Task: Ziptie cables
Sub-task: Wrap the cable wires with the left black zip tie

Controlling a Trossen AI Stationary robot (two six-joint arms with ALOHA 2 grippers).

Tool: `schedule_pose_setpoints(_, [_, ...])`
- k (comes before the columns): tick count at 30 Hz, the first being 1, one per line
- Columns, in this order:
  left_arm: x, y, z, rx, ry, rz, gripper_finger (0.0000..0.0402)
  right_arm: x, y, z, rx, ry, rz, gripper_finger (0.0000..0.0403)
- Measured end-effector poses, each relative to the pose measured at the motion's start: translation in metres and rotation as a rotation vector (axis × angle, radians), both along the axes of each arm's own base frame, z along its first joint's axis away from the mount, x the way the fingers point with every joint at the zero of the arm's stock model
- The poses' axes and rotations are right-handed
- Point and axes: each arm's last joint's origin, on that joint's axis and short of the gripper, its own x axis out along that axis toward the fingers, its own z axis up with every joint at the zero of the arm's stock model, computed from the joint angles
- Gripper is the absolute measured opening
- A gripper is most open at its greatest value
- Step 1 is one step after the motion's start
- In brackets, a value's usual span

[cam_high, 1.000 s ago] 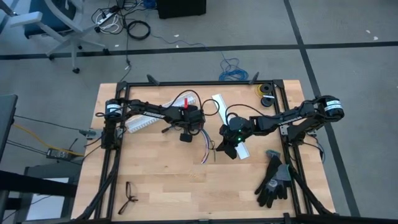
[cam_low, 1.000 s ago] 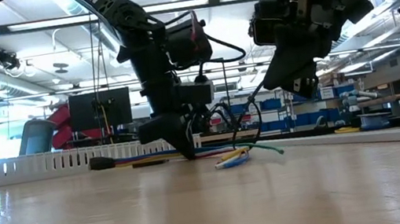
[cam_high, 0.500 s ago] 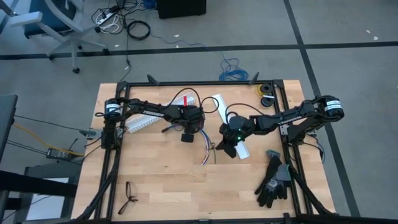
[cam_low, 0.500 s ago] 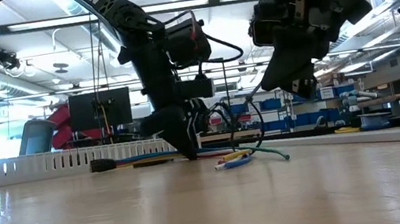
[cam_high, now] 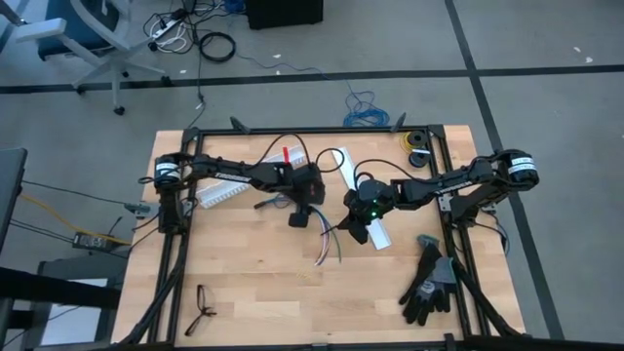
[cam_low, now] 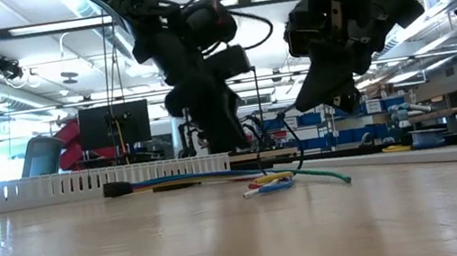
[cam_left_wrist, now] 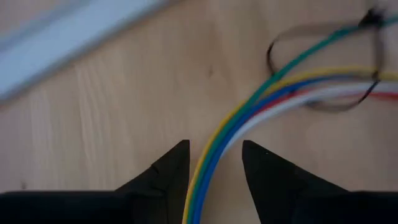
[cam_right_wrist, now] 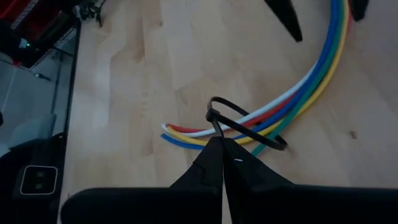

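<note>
The cables (cam_high: pixel 324 239), thin red, green, blue, yellow and white wires, lie on the wooden table (cam_high: pixel 244 283) with their loose ends (cam_low: pixel 266 185) toward the near edge. A black ziptie (cam_right_wrist: pixel 252 129) is looped loosely around them. My left gripper (cam_left_wrist: pixel 214 163) hangs open above the cables (cam_left_wrist: pixel 249 102), which run beneath the gap between its fingers; it touches nothing. In the low view it (cam_low: pixel 233 144) is clear of the table. My right gripper (cam_right_wrist: pixel 221 146) is shut, just right of the cables (cam_right_wrist: pixel 311 81). My right gripper pinches the ziptie's thin tail (cam_right_wrist: pixel 216 128) between its two fingertips, just behind the small head. It comes slanting down from the table's right side. The loop (cam_left_wrist: pixel 277 46) lies slack around the cables, which rest on the table.
A long white slotted channel (cam_high: pixel 222 191) lies at the far left, and another (cam_high: pixel 378 235) runs under my right arm. Black gloves (cam_high: pixel 429 283) sit at the near right corner. Thin black strips (cam_high: pixel 202 307) lie near the left front. Tape rolls (cam_high: pixel 417 146) are at the far right.
My left gripper has opened, let go of the cables and risen off the table, tipping less steeply. The cables stay on the table; the green one's free end has slid a little toward the right.
</note>
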Motion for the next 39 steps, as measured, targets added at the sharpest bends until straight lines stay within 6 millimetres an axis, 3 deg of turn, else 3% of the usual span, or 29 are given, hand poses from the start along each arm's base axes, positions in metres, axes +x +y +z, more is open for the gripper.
schedule_pose_setpoints(14, [-0.013, -0.002, -0.025, -0.221, -0.216, -0.055, 0.0158, 0.000, -0.002, 0.000, -0.027, 0.001, -0.037, 0.0000])
schedule_pose_setpoints(24, [-0.040, -0.001, -0.042, -0.338, -0.457, 0.006, 0.0158, 0.000, -0.002, -0.001, -0.037, 0.006, -0.052, 0.0000])
schedule_pose_setpoints(30, [-0.047, -0.003, -0.032, -0.386, -0.706, 0.012, 0.0158, 0.000, -0.003, -0.001, -0.050, 0.002, -0.048, 0.0000])
schedule_pose_setpoints(33, [-0.041, -0.002, -0.028, -0.412, -0.690, 0.030, 0.0157, 0.000, -0.003, -0.001, -0.064, 0.002, -0.063, 0.0000])
schedule_pose_setpoints(39, [-0.030, -0.004, -0.030, -0.435, -0.499, 0.062, 0.0144, 0.000, -0.007, 0.000, -0.072, -0.001, -0.083, 0.0000])
